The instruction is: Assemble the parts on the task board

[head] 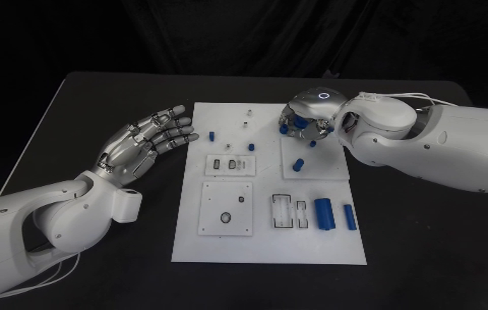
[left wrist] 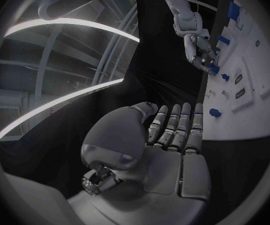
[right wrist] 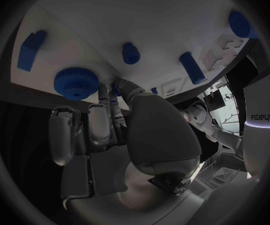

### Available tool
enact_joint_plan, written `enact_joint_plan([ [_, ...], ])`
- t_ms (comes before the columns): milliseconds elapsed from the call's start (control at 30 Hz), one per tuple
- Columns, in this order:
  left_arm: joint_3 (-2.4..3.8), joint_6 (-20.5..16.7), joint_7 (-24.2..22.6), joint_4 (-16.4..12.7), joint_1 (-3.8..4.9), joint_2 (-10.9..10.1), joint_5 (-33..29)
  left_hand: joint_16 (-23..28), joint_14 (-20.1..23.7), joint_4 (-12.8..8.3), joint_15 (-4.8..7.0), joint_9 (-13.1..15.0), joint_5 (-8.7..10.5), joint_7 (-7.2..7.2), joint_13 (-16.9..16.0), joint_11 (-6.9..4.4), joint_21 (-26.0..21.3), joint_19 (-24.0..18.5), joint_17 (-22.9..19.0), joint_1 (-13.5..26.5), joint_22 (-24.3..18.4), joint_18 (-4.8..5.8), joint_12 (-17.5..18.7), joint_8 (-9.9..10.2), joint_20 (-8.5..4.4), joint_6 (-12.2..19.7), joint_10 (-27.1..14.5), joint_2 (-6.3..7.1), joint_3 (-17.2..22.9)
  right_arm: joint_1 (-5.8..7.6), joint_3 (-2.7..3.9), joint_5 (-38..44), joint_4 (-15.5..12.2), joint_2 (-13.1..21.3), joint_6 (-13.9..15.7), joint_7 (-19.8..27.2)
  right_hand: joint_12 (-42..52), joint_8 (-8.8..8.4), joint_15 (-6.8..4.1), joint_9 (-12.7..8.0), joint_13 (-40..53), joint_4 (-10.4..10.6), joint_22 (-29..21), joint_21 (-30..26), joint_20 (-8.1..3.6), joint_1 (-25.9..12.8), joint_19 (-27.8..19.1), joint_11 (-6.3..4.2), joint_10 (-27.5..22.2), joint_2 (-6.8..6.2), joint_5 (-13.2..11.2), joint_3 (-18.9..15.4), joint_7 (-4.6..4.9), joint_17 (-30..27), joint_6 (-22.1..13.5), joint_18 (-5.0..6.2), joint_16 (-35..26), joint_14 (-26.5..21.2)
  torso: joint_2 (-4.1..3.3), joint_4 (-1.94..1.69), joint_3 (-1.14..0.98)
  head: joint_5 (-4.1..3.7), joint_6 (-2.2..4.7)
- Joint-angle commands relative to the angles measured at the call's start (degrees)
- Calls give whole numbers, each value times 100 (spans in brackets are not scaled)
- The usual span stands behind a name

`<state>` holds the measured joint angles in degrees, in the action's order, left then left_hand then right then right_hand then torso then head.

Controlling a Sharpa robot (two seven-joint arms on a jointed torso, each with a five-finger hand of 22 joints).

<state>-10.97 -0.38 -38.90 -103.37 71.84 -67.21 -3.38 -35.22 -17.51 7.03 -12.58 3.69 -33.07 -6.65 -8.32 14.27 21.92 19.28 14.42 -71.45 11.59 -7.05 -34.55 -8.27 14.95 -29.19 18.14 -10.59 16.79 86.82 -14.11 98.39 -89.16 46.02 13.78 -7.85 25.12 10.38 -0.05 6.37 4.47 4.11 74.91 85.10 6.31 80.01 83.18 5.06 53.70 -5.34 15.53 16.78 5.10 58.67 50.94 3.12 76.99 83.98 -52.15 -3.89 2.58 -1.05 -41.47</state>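
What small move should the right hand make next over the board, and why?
Probably close its fingertips on the small blue part beneath them and lift slightly. The right hand is bent down over the raised plate at the far right of the task board, fingers touching that part beside the blue gear, though a firm grip isn't clear. The left hand waits open beside the board.

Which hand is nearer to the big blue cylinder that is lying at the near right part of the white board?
Right. The right hand hovers over the board's far right area, beyond the cylinder; the left hand hovers off the task board's left edge.
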Motion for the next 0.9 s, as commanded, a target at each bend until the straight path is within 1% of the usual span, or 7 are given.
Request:
enact_joint_plan([
  [33,-1,111,-1505,15,12,16,-27,37,9,-11,-55,3,-24,-11,-7,48,-23,-28,-8,36,-8,94,-23,-20,24,-19,0,0,50,-51,-9,-108,28,-21,125,172,-24,59,14,35,3,3,226,-21,-3,35,-7,-23,102,32,33,74,25,17,136,-21,-5,26,-5,-11,-2,-1,-8],
  [100,-2,116,-1500,25,12,20,-28,37,7,-12,-60,2,-24,-14,-7,52,-24,-28,-9,35,-9,94,-24,-20,29,-19,-1,-2,55,-60,-9,-116,37,-29,154,203,-32,91,7,70,2,-1,227,-23,-9,39,-7,-33,149,41,30,105,37,18,228,-20,-10,28,-2,-12,0,-3,-13],
  [200,-4,121,-1492,39,12,23,-29,37,6,-13,-65,1,-25,-17,-7,57,-25,-28,-10,34,-10,94,-25,-18,34,-12,-2,-4,62,-69,-9,-125,50,-32,279,272,-37,267,-36,220,7,-38,245,-21,-43,77,2,-88,330,88,26,167,47,58,609,-22,-7,42,-4,-7,4,-3,-10],
  [333,-7,125,-1478,52,12,24,-29,38,6,-13,-67,1,-25,-19,-7,59,-25,-28,-10,34,-11,94,-26,-19,36,-13,-2,-6,66,-74,-8,-147,58,-27,458,327,-42,397,-78,349,12,-69,263,-18,-79,97,12,-140,492,129,10,177,51,82,852,-25,-9,50,-4,0,0,12,-2],
  [500,-10,128,-1461,70,11,26,-30,38,4,-16,-74,0,-26,-24,-7,67,-27,-28,-12,31,-12,95,-28,-17,43,-3,-5,-11,78,-75,-8,-198,55,-17,575,292,-80,504,-125,530,19,-38,259,-28,-131,7,9,-191,674,142,-35,100,20,73,983,-23,-34,53,1,3,-1,25,28],
  [700,-14,127,-1443,88,11,19,-30,39,4,-19,-79,-2,-26,-28,-7,72,-28,-28,-13,29,-13,95,-29,-15,48,5,-7,-14,87,-52,-7,-224,17,20,647,211,-116,516,-126,588,14,-6,252,-35,-137,-47,5,-191,696,144,-57,68,-3,72,977,-22,-43,55,3,5,0,70,40],
  [900,-18,119,-1431,92,11,7,-30,39,3,-22,-83,-3,-26,-31,-7,76,-29,-28,-14,28,-14,95,-30,-14,52,9,-9,-14,95,38,-6,-328,9,-4,660,152,-139,521,-127,627,13,19,259,-34,-139,-85,9,-191,713,144,-72,47,-17,78,969,-24,-46,57,7,4,2,99,71],
])
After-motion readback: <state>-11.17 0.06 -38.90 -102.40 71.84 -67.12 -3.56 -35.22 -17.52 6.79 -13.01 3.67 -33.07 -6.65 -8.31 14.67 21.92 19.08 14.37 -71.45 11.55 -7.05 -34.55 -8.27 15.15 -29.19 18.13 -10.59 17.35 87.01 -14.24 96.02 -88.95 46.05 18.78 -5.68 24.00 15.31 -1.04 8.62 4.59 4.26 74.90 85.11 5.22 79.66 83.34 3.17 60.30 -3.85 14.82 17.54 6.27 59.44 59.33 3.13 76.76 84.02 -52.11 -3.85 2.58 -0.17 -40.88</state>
